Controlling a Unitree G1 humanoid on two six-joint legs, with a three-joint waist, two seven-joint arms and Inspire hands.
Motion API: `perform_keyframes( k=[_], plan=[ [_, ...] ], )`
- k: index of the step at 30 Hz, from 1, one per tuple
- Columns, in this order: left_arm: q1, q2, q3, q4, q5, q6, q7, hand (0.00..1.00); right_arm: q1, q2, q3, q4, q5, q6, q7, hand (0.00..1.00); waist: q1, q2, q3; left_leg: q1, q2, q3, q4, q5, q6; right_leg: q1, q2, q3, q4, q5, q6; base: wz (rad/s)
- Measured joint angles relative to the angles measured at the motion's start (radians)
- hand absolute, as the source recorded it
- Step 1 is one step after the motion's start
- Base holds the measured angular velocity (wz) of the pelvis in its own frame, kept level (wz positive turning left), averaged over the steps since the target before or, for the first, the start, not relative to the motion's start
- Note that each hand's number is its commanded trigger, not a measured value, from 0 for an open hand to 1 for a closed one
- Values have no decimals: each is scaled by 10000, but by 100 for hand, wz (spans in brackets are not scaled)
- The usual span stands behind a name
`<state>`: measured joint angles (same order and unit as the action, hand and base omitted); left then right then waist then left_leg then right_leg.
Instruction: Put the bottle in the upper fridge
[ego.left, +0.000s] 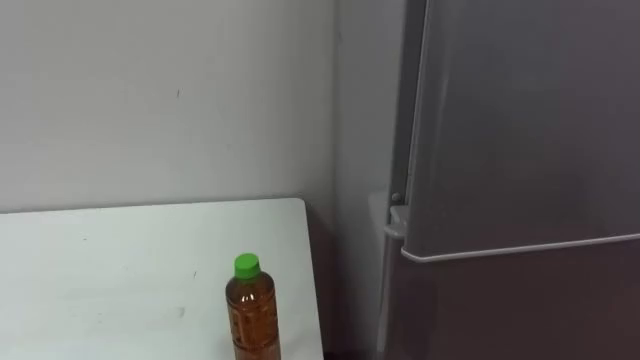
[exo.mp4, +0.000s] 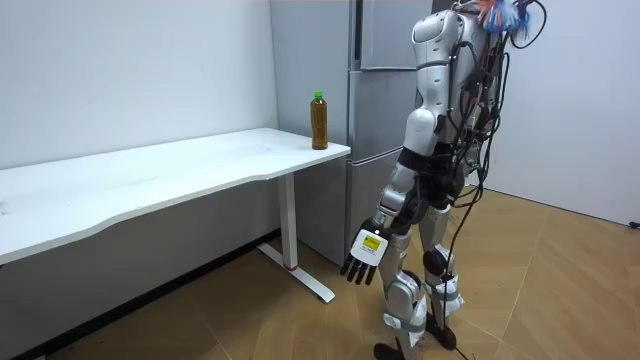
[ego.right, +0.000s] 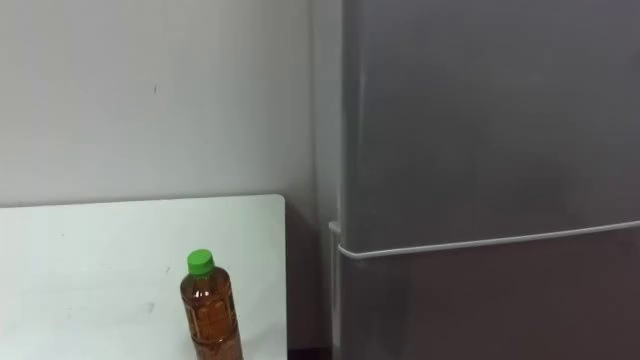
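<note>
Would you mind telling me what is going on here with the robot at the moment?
The robot stands facing the fridge, beside the end of the white table. Nothing is being handled yet: the bottle, with its green cap on, stands upright on the table near the corner next to the fridge, and the fridge doors are shut. The robot's left hand hangs open at its side, holding nothing.
</note>
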<state>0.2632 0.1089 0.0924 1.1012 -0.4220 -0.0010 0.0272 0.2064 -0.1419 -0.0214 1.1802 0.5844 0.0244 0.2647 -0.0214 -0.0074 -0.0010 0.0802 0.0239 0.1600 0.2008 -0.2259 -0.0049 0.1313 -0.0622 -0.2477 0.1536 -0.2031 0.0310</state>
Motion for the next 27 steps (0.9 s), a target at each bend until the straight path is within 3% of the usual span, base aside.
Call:
perform_keyframes(
  k=[14,27],
  plan=[
    [15,12,19,-15,149,-3,253,0,-183,31,-1,252,-119,20,-1,0,3,-116,23,-23,-2,-3,-40,0,-1,-32,4,-21,-15,-5,6,0],
    [-48,-68,317,-99,117,8,610,0,-163,41,-5,257,-103,199,-212,0,270,-178,10,27,13,-11,33,-1,0,-57,1,-6,-6,-2,0,0]
  ],
)
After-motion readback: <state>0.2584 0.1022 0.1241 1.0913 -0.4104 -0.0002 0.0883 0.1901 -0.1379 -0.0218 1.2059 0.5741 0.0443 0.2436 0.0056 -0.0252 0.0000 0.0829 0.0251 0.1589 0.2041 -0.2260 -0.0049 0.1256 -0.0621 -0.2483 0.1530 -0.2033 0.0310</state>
